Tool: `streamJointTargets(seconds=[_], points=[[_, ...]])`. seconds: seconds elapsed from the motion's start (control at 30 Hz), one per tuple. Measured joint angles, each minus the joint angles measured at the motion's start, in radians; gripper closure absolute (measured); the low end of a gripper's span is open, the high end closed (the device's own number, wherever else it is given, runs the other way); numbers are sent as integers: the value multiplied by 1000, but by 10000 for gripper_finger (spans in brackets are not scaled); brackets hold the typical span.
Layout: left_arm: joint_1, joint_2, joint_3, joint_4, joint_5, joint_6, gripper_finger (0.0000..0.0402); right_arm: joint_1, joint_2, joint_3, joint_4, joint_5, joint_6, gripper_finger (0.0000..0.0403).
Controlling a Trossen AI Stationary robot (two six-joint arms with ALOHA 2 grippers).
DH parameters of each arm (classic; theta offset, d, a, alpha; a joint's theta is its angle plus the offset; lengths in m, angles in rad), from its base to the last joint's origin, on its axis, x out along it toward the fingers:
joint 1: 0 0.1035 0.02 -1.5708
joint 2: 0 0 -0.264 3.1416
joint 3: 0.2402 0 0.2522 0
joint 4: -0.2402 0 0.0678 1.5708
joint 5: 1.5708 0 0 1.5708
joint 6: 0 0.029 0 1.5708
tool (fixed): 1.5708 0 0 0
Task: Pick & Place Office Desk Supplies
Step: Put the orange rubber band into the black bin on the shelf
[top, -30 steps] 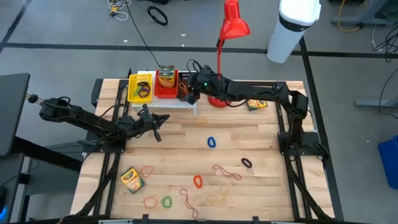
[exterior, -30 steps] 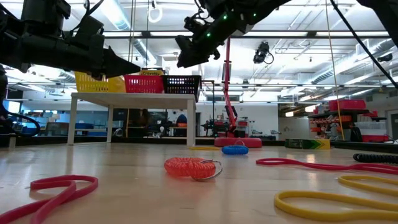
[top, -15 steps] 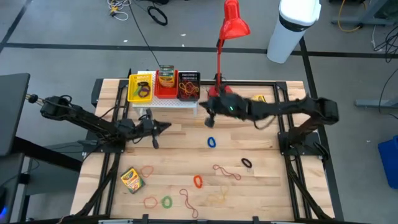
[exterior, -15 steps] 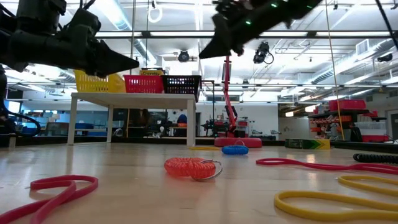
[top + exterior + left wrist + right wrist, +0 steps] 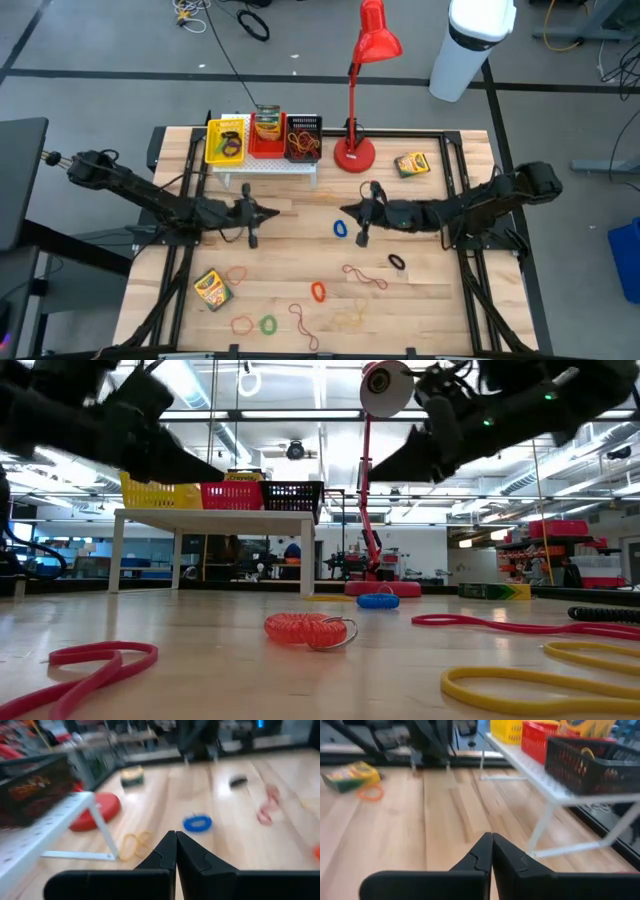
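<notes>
On the left, the left claw [image 5: 262, 212] hovers above the worktop [image 5: 420, 300] just in front of the white rack [image 5: 265, 165], its fingers pressed together on nothing. Below it lie a crayon box [image 5: 211, 288] and loose red and green rubber bands. These loops look light, limp and thin, so pinching one strand where it lifts off the wood seems the surest hold; the box looks light but stiff, best taken across its narrow sides. At centre, the blue band [image 5: 340, 228] rests flat, just beside the right claw [image 5: 349, 211], which hangs over it with fingers together, holding nothing. Farther right lie a black band [image 5: 397, 262] and a second crayon box [image 5: 411, 164] near the red lamp [image 5: 358, 100]. The bins' contents are hard to make out from above, and both wrist views are blurred.
</notes>
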Motion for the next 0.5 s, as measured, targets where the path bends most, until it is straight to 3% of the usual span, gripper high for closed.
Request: streamJointTargets(seconds=[0.23,0.5], points=[[-209,57,312,-643,-54,-281,385,123,1,-40,28,118,0,391],[-414,282,511,-1052,-49,-742,344,166,1,-46,75,114,7,382]])
